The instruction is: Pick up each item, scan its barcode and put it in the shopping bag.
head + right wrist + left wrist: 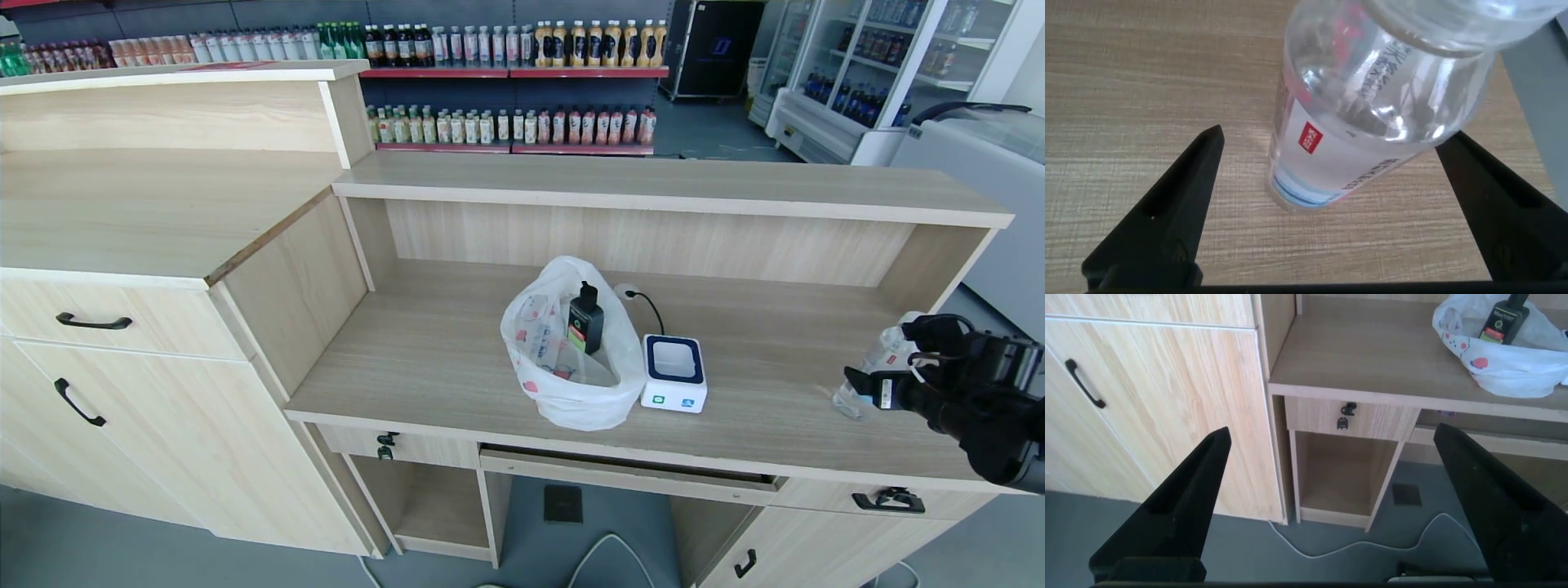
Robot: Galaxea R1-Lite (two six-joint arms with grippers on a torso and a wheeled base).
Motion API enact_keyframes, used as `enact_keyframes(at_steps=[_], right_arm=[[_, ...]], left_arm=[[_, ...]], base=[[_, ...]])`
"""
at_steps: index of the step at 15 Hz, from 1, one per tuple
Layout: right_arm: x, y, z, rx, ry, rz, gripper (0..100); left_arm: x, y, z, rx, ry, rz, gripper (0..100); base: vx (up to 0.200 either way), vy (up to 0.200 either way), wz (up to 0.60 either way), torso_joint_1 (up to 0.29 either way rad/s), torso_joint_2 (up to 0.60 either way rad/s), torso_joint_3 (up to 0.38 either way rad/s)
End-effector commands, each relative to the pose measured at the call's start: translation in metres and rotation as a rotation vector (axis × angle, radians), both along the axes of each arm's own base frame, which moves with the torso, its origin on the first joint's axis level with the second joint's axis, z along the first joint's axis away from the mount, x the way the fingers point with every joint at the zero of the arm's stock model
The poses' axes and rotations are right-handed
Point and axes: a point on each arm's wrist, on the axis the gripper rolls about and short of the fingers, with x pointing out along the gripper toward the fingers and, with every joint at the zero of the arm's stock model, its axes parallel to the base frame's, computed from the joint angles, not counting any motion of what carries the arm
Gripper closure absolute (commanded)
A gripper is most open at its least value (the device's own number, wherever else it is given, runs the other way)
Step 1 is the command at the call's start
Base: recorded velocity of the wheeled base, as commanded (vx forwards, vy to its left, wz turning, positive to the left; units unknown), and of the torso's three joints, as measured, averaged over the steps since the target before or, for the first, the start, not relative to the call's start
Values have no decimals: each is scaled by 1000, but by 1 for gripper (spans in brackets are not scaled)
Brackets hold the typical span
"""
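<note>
one clear water bottle (pixel 878 363) stands at the right edge of the head view, on the worktop (pixel 424 351) close to its front right corner. it is upright on its base, long axis vertical, cap up; in the frame the neck leans slightly toward the upper right. a small red square shows on its label, above a blue band near the base.

the right end effector (pixel 894 359) is open and straddles this bottle, one finger on each side. in the right wrist view bare wood shows between the left finger and the bottle, so that finger does not touch it.

one white plastic shopping bag (pixel 571 392) sits in the centre of the frame with its mouth open upward. one black bottle (pixel 585 320) stands inside it, upright, long axis vertical, cap pointing up, with a red and green label facing front. other packets lie lower in the bag, too crumpled together to count.

one white scanner (pixel 674 371) with a dark blue frame around its window sits just beside the bag, right of it, with a black cable (pixel 651 309) curving away behind.

the left end effector (pixel 1331 514) is open and holds nothing, its two dark fingers spread wide. it hangs high before the cabinet fronts, over the grey floor (pixel 1143 506).
</note>
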Motion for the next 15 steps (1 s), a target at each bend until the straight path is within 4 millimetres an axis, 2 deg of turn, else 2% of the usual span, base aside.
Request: enact_keyframes(at_steps=[1, 8, 15], right_arm=[[3, 1, -4, 8, 3, 9, 0], [19, 0, -2, 2, -41, 19, 0], [24, 4, -9, 10, -33, 33, 0]], left_arm=[[0, 0, 0, 0, 0, 0, 0], [0, 0, 0, 0, 0, 0, 0], [0, 0, 0, 0, 0, 0, 0]], base=[[0, 0, 0, 0, 0, 0], [0, 0, 0, 0, 0, 0], [0, 0, 0, 0, 0, 0]])
